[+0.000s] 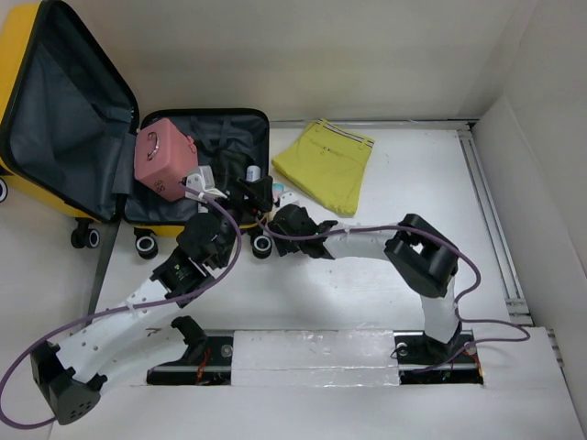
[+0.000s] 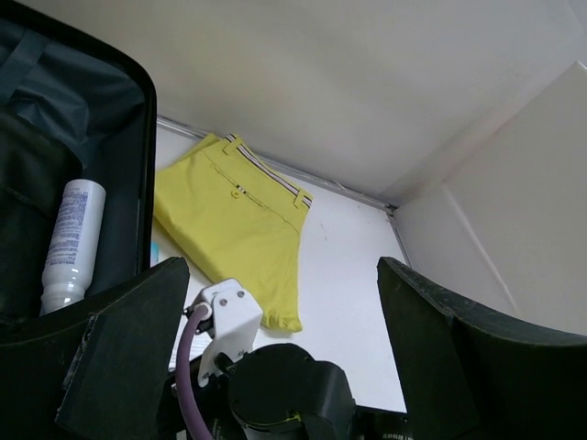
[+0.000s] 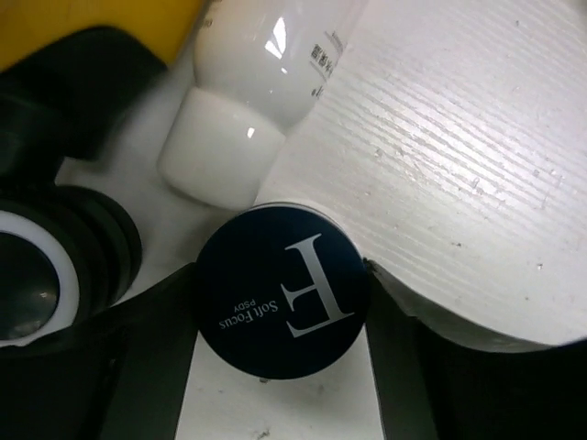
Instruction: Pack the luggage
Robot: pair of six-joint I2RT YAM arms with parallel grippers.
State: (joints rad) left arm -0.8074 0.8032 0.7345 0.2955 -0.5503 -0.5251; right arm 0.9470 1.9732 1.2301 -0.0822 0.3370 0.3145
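Right hand (image 3: 280, 316) clasps navy compact (image 3: 282, 298) lettered "F Soft Focus"; left hand (image 2: 284, 280) gapes empty.

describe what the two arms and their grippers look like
Both arms have white links and chunky black joint housings. The left arm has rows of small holes in its white link; the right arm looks plain. A purple cable runs along each. The left gripper and right gripper have broad matte black fingers.
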